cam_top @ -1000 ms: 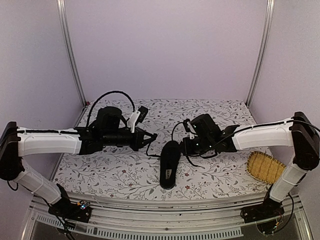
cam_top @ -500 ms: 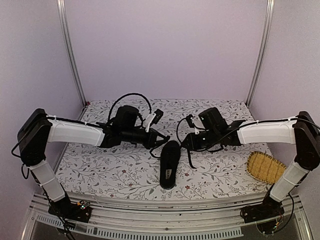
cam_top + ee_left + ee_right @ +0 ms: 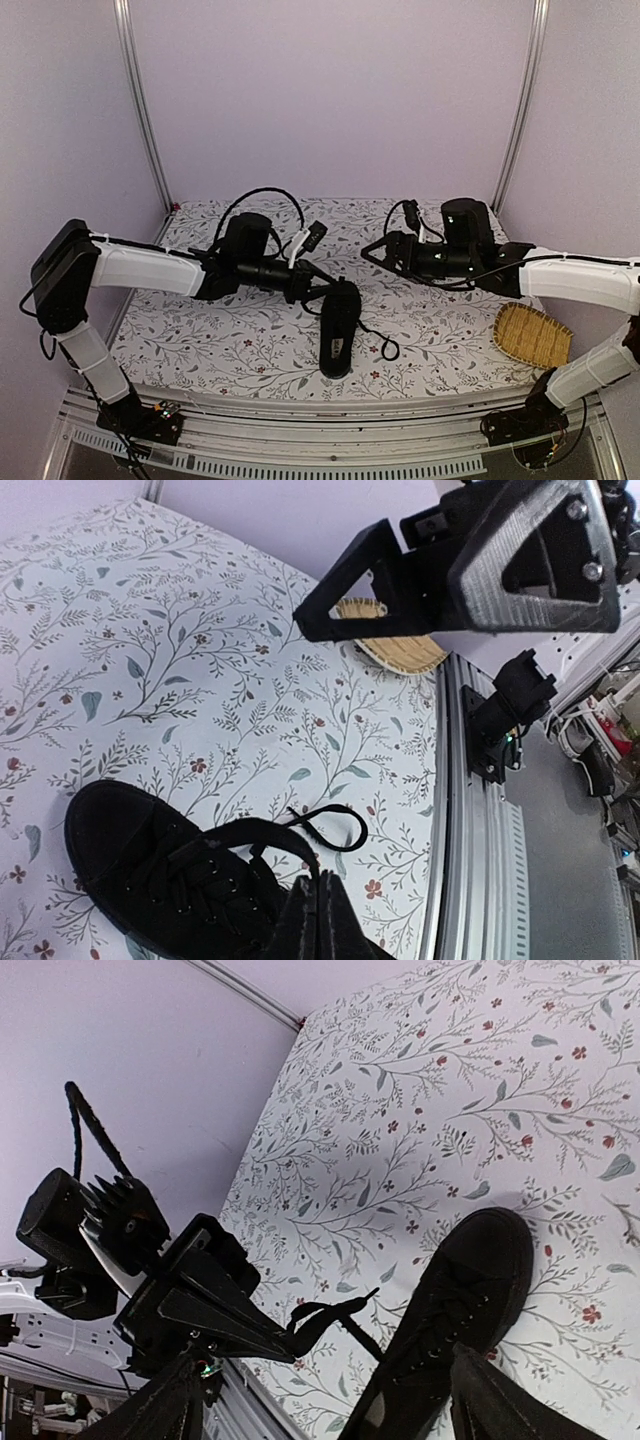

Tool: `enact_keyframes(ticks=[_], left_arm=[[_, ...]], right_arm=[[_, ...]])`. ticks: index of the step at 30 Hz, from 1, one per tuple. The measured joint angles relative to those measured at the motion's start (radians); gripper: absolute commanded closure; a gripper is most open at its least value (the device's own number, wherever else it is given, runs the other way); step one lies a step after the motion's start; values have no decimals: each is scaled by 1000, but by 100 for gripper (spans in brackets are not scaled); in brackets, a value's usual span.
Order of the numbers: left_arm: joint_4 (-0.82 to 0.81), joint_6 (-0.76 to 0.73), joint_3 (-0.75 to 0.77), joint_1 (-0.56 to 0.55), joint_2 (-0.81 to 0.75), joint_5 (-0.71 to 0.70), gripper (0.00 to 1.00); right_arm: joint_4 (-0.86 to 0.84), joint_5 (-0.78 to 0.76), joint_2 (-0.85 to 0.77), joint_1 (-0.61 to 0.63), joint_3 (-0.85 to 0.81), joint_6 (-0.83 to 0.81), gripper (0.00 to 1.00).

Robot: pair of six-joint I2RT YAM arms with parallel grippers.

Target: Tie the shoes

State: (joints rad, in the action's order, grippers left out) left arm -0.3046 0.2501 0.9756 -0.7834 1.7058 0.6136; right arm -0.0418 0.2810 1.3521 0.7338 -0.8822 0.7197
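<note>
The black shoe [image 3: 338, 322] lies on the floral cloth [image 3: 230, 345] with its toe pointing away from the arms. Its pale insole label [image 3: 337, 347] shows near the heel. My left gripper [image 3: 322, 291] is at the shoe's left side, shut on a black lace [image 3: 262, 830] that runs up from the eyelets [image 3: 200, 872] into its fingertips [image 3: 322, 882]. The other lace's end curls in a small loop [image 3: 340, 825] on the cloth. My right gripper [image 3: 378, 258] hangs open above and to the right of the shoe's toe, holding nothing. The other lace [image 3: 383, 347] lies loose to the right of the shoe.
A woven straw basket [image 3: 533, 335] sits at the right near edge of the table and also shows in the left wrist view, basket [image 3: 392, 650]. Metal frame posts [image 3: 140, 110] stand at the back corners. The table's aluminium front rail [image 3: 470, 810] runs close to the shoe's heel.
My right gripper has opened, let go of its lace and drawn back to the right; that lace now lies on the cloth. My left gripper has moved right, up to the shoe, still shut.
</note>
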Motion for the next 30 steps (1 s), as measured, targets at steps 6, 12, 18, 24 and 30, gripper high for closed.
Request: enact_keyframes(ticks=[6,12,18,24,30], left_arm=[[-90,7,-94,-15,-56,-9,100],[-143,9,-113,-41,-77,-46,100],[-166,8,-129,-61,-78,-49,100],[-212,5,-158,-71,-84,-48,100],[-246,3,-172,-78,-96,-50,97]], right_arm=[[-92,26,75,85,5,187,24],[-150,50,172,132,4,313,36],[-201,55,204,143,-8,383,51],[-248,68,224,144,-9,430,74],[-296,74,233,148,-9,480,98]])
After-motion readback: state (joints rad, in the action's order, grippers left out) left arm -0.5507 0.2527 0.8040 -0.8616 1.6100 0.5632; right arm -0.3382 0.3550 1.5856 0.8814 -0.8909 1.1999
